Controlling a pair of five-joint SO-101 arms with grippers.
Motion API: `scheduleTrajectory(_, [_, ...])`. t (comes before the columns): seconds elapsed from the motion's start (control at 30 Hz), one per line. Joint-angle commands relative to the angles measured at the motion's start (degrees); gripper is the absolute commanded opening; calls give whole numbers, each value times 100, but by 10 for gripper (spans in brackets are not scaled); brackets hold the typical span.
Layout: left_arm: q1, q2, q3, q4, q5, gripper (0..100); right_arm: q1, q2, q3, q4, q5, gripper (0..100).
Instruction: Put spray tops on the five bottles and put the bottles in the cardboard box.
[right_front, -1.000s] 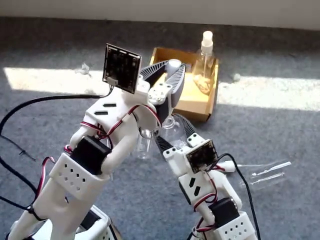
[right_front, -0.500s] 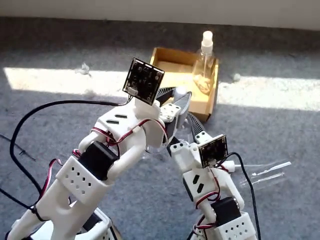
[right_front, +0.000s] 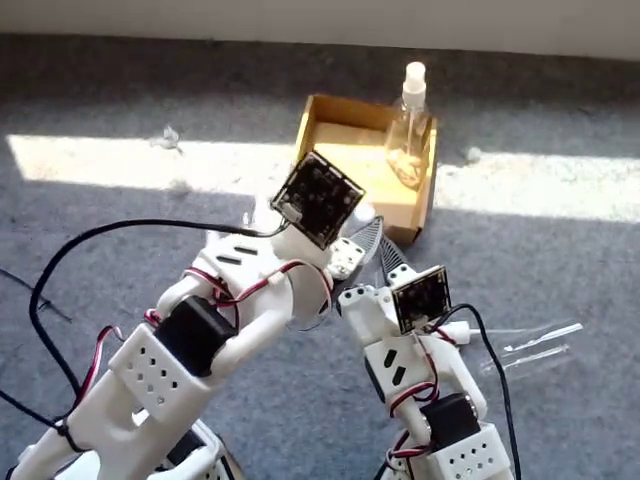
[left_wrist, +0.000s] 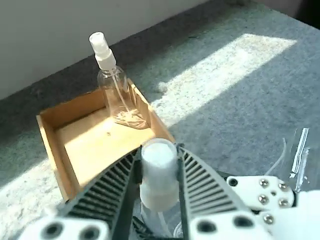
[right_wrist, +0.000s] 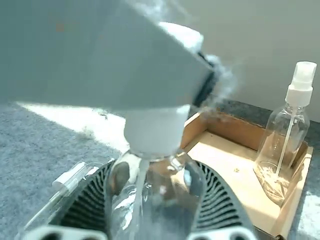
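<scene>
White plastic is sitting pinched between the two ribbed fingers of the left gripper (left_wrist: 159, 156): they are clamping a spray top (left_wrist: 159, 172) from either side, with its rounded head poking out just past the fingertips. Directly beneath those fingers, the right gripper (right_wrist: 155, 175) is closing its own dark fingers on a clear bottle (right_wrist: 150, 202), one finger pressing each flank. The bottle is standing upright between them, and the spray top is resting right over its neck (whether it is screwed down, I cannot tell). Beyond both sets of fingertips the cardboard box (left_wrist: 50, 145) is lying open on the grey carpet (right_front: 560, 250), close to the grippers. A capped bottle (left_wrist: 117, 95) is standing in the box's far corner, leaning against the wall. Off to the outer side of the right gripper's fingers, loose bottles (right_front: 530, 345) are lying flat on the carpet, clear and uncapped as far as the high view is showing them.
</scene>
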Motion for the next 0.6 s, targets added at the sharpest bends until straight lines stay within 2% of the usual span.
scheduleTrajectory(0.0, [-13,40,330,158,-211,4,110,-22,-347,-13,-9,4])
scheduleTrajectory(0.23, [-593,-4,312,202,-229,6,119,-31,-347,-22,9,4])
scheduleTrajectory(0.3, [-716,-4,312,202,-229,45,119,-40,-347,-22,325,4])
scheduleTrajectory(0.43, [-804,-4,171,563,-237,156,119,-92,-330,-22,1442,4])
scheduleTrajectory(0.57, [-804,-4,-251,1143,-519,168,119,-92,-312,-22,1486,4])
